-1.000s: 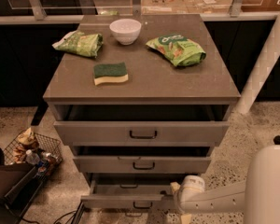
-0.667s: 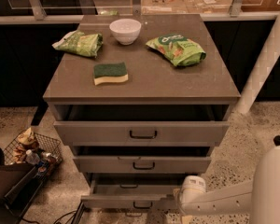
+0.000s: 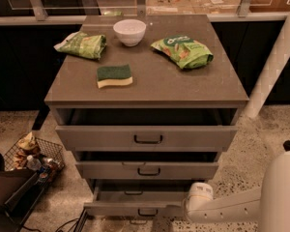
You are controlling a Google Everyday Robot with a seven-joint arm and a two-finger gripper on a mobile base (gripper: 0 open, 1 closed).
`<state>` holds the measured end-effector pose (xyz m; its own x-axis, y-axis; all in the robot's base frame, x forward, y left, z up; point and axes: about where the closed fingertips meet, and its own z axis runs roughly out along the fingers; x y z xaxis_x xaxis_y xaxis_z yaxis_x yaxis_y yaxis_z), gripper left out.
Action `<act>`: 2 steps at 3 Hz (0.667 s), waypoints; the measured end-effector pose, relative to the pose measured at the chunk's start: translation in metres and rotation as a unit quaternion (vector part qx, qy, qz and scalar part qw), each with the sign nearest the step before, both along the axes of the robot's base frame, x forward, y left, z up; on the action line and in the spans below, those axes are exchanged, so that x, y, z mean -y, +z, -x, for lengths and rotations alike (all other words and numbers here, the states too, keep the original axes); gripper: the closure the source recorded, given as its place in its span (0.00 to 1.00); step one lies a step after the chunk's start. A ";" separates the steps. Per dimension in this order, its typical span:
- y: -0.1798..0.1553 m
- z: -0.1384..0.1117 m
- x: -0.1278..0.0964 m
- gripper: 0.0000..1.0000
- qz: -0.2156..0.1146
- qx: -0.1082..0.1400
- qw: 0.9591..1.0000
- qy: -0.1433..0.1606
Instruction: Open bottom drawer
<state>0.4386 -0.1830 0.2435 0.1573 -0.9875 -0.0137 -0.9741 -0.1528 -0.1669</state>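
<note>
The grey cabinet [image 3: 150, 88] has three drawers, all standing a little open. The bottom drawer [image 3: 116, 209] is the lowest, with a shallow grey front. It is pulled out further than the two above and shows a pale grey inside [image 3: 145, 196]. Its small black bar handle [image 3: 147, 212] is at the middle of the front. My gripper [image 3: 170, 210] reaches in from the lower right, at the right end of that drawer front. The white wrist [image 3: 199, 197] sits behind it, and the arm [image 3: 241, 207] runs off to the right.
On the cabinet top are a white bowl [image 3: 130, 31], two green snack bags [image 3: 82, 44] [image 3: 183, 50] and a green-and-yellow sponge [image 3: 114, 76]. A wire basket of clutter [image 3: 31, 156] stands on the speckled floor at left. A white post [image 3: 275, 66] rises at right.
The wrist has barely moved, and the bottom drawer front stands where it did a second ago. Nothing on the cabinet top has moved.
</note>
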 end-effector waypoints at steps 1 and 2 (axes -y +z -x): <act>-0.002 -0.001 0.000 0.99 -0.002 0.001 1.000 0.000; -0.010 -0.018 0.001 1.00 -0.019 0.017 1.000 0.001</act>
